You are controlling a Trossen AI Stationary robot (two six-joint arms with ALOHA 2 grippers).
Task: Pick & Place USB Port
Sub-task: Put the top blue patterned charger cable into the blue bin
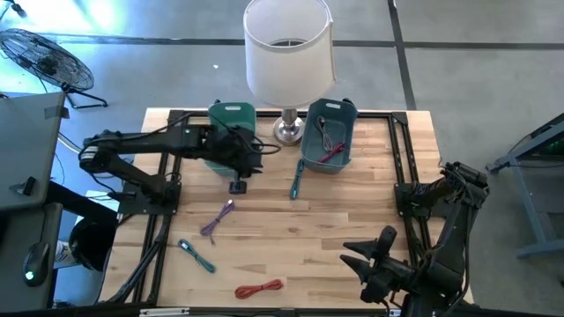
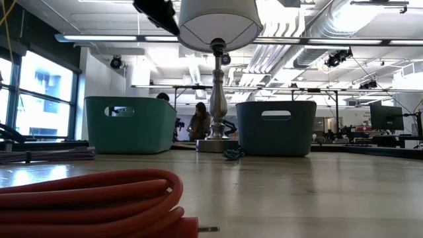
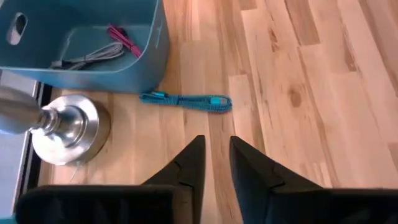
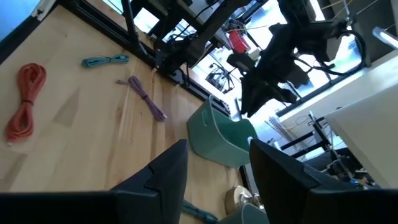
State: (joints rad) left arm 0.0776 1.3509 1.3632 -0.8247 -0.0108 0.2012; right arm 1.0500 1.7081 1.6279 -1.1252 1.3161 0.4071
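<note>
The left wrist view alone shows the left gripper [image 3: 216, 163] empty, fingers slightly parted, above the table [image 3: 298, 87]; right gripper [image 4: 214, 165] open; the blue bin [image 3: 81, 43] is cut off

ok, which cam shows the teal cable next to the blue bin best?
Left wrist view: the teal cable lies whole and unobstructed on the wood beside the blue bin. High view shows it small. Low view catches only its end; right wrist only a sliver.

Bright overhead light, window glare, blurred foreground.
</note>
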